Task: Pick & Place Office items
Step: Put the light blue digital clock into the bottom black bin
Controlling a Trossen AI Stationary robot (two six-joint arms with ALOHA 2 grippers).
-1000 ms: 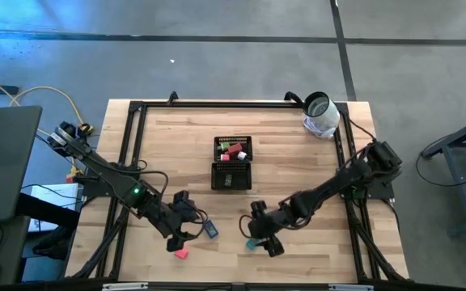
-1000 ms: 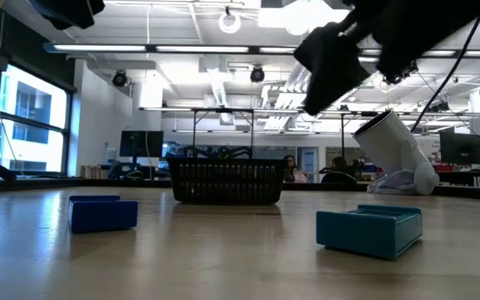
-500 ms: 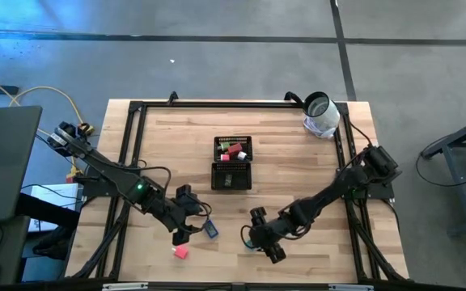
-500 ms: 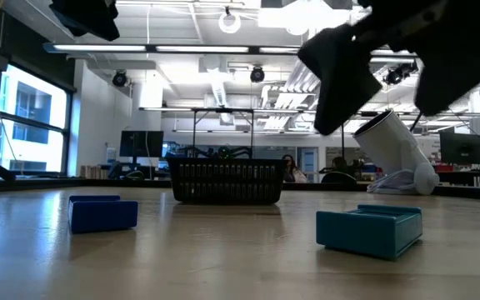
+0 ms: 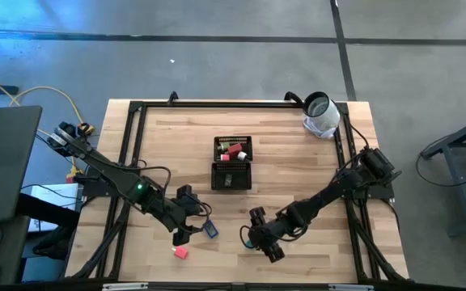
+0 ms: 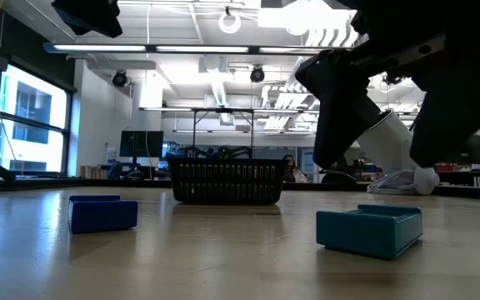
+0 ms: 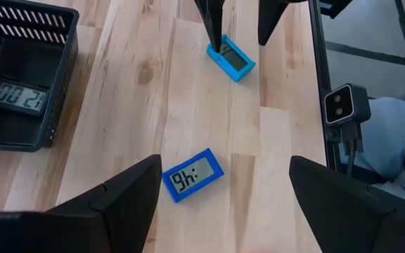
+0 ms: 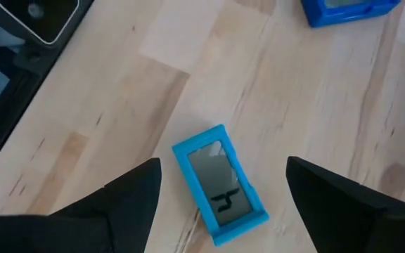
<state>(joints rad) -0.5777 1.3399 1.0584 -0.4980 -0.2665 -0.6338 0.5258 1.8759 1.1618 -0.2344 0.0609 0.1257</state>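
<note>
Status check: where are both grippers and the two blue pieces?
Right gripper open, straddling teal piece. Left gripper open above blue piece. Nothing blocks either.

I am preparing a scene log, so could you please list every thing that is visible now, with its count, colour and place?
Teal clock: one, teal, lying flat on the table's front part, directly below the right gripper.
Blue clock: one, blue, flat on the table, front left of centre, below the left gripper.
Red block: one, red, near the table's front edge, left of the blue clock.
Mesh trays: two, black, table centre; a dark clock lies in the nearer one, red, green and white pieces in the farther one.
Roll-shaped object: one, white and grey, far right corner.
Table: one, light wood.
Left gripper: open, above the blue clock.
Right gripper: open, above the teal clock.
</note>
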